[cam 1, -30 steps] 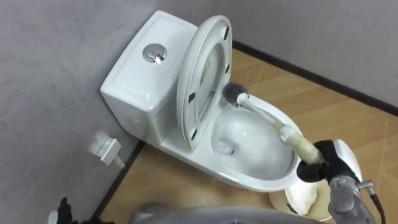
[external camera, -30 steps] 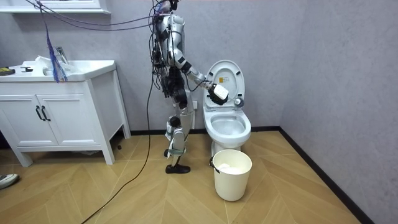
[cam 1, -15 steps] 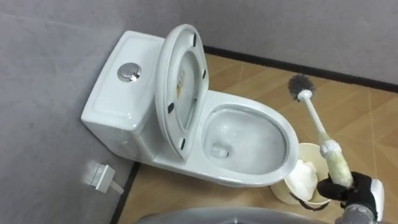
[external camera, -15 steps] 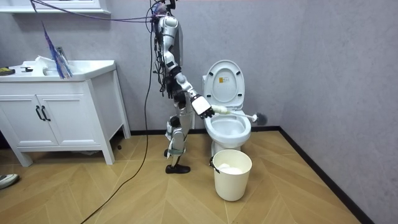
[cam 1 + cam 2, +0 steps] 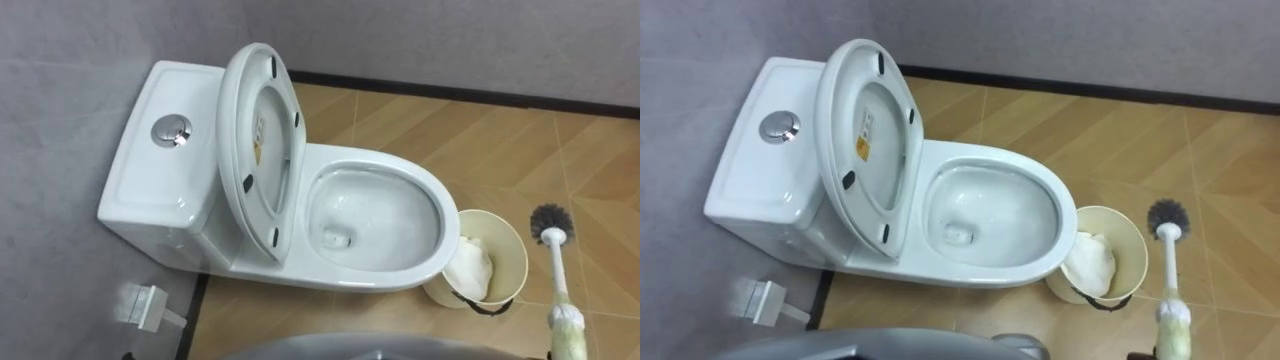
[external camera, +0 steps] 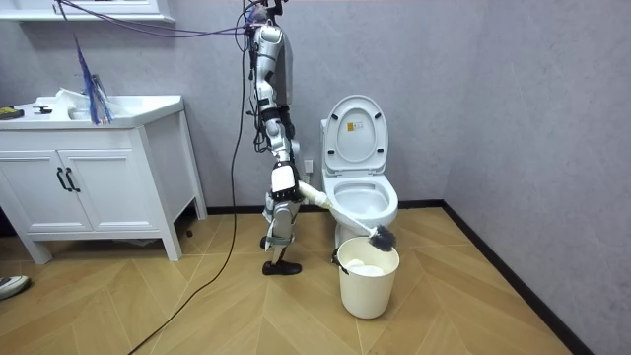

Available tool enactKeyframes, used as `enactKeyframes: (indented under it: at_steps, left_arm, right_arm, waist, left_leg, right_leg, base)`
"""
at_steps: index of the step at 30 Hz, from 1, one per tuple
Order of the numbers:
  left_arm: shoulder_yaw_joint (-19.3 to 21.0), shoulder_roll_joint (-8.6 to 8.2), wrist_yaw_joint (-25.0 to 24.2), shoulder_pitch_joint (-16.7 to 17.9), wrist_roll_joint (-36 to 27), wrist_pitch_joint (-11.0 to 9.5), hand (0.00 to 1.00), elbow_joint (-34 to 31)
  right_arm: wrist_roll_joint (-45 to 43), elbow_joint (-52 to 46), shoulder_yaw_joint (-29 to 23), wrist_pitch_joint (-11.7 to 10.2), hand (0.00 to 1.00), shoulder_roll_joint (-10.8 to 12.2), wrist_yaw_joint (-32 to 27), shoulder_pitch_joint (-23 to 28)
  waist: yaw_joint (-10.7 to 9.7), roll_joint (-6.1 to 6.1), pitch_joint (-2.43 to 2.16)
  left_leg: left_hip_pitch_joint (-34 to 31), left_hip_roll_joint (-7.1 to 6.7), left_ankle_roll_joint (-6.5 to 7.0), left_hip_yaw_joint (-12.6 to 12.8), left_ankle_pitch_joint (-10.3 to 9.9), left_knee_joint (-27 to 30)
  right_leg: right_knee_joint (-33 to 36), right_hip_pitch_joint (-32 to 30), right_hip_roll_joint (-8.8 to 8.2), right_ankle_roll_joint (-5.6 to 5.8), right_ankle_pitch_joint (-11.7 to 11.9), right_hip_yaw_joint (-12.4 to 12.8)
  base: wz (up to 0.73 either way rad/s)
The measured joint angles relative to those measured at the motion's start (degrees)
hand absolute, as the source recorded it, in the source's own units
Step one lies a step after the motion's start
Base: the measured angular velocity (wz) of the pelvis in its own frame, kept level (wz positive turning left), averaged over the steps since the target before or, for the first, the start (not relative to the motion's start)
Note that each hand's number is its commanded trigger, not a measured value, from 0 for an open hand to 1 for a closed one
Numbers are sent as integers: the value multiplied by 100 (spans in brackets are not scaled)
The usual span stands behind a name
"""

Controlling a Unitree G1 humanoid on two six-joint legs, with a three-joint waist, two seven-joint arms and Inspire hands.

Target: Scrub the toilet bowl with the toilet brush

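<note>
White plastic toilet brush (image 5: 557,275) with dark bristles, lower right, just beside the cream round waste bin (image 5: 512,258), apart from the white ceramic toilet (image 5: 385,160); right hand (image 6: 284,181) clasps its handle.

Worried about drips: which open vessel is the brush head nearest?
The cream waste bin, not the toilet bowl: the toilet brush has its head by the bin's rim.

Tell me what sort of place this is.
Most likely a bathroom: a toilet with its seat raised, a white sink cabinet against the wall, and a toilet brush near a waste bin.
</note>
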Motion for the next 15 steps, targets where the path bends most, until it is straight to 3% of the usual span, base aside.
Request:
enactKeyframes:
  at_steps: [2,3,4,5,8,12,13,15]
  left_arm:
    - [2,-1,-1,1,-1,0,0,12]
    - [3,-1,-1,5,-7,-2,0,24]
    - [4,2,0,4,-12,-6,0,94]
    - [4,2,0,5,-15,-6,0,133]
    - [2,8,-1,26,-16,11,0,350]
    - [-4,12,-92,131,-1,31,0,352]
    - [-6,12,-121,129,0,34,0,352]
    - [-13,12,-156,114,0,35,0,352]
  right_arm:
    - [0,92,-2,12,100,1,9,-42]
    - [-5,125,-3,13,73,1,18,-47]
    - [-9,242,-39,10,64,-1,18,-111]
    - [-9,318,-62,12,100,-2,18,-155]
    - [-80,572,-145,64,100,-4,24,-267]
    - [-236,574,-163,151,92,-11,49,-264]
    - [-371,574,-159,169,70,-10,48,-273]
    - [-606,575,-147,185,0,-10,48,-311]
  waist:
    - [-4,16,2]
    - [-2,25,1]
    - [-1,34,1]
    - [-4,27,-3]
    - [-19,48,10]
    - [-24,29,12]
    - [-18,18,12]
    - [1,21,17]
  left_leg:
    - [7,5,-3,11,-4,-2]
    - [16,7,-4,8,-4,-3]
    - [31,9,-4,5,-5,-3]
    - [39,10,-5,0,-5,-5]
    - [113,13,-13,-3,-12,-35]
    - [132,6,-14,-11,-16,-30]
    - [140,6,-13,-11,-16,-28]
    - [157,7,-11,-9,-17,-27]
  right_leg:
    - [-4,6,5,0,0,3]
    - [-4,13,8,0,0,8]
    - [-2,23,10,0,0,10]
    - [-2,30,11,0,0,8]
    - [-4,98,19,-5,-6,7]
    - [-3,110,15,-6,-11,18]
    - [-8,113,13,-6,-11,20]
    - [-78,116,17,-5,-9,35]
  base:
    - [0]
    - [0]
    - [0]
    - [0]
    - [0]
    - [0]
    - [0]
    - [-4]
